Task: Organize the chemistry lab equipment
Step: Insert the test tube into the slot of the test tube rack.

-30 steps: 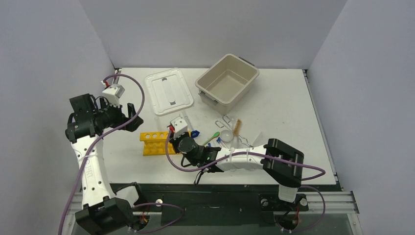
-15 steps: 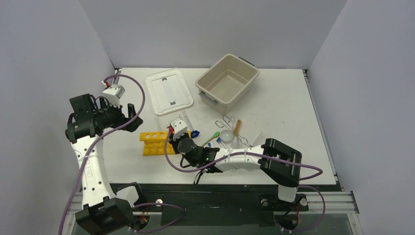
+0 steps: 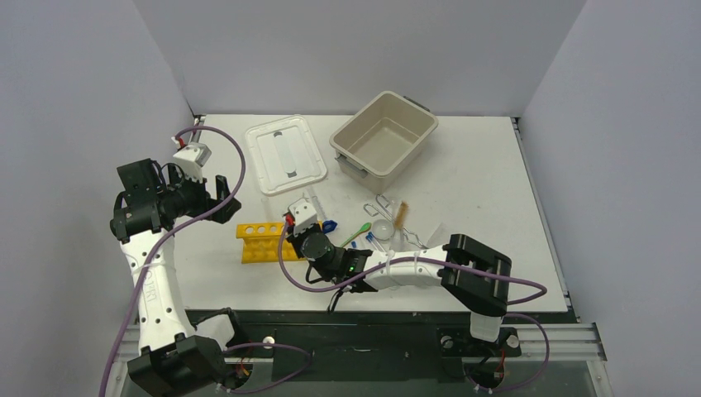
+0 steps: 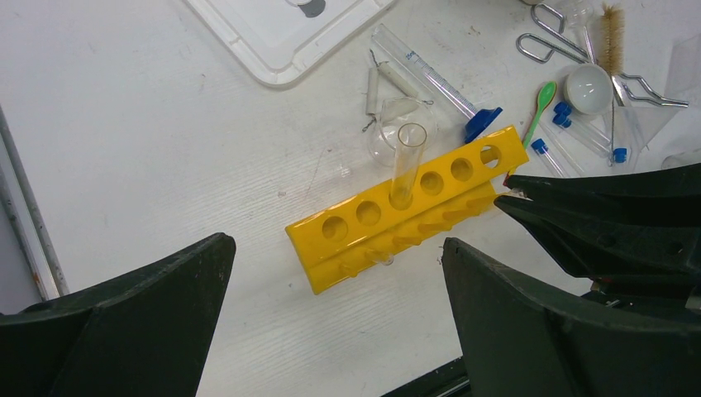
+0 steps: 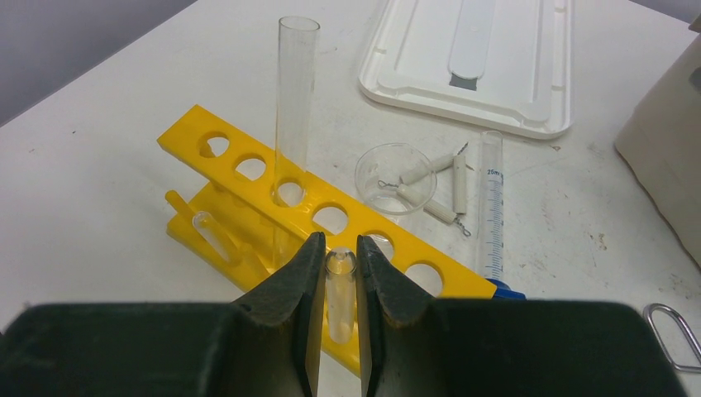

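small test tube (image 5: pixel 340 289), pinched in the narrow right hand (image 5: pixel 340 248) at the near edge of the yellow tube rack (image 5: pixel 311 207); a tall tube (image 5: pixel 293 107) stands in a hole at its 11 o'clock. to seat it well: centre it over an empty hole, hold it vertical, lower gently. left hand (image 3: pixel 225 197), wide and empty, hovers at the rack's 10 o'clock over the tabletop (image 3: pixel 463 182).

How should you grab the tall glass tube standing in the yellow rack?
Probably best: pinch the tall test tube on its bare upper part, above the yellow rack, coming down from above with a finger on each side. It stands upright with its bottom sunk in a hole, so only the top is free, and it should lift straight up.
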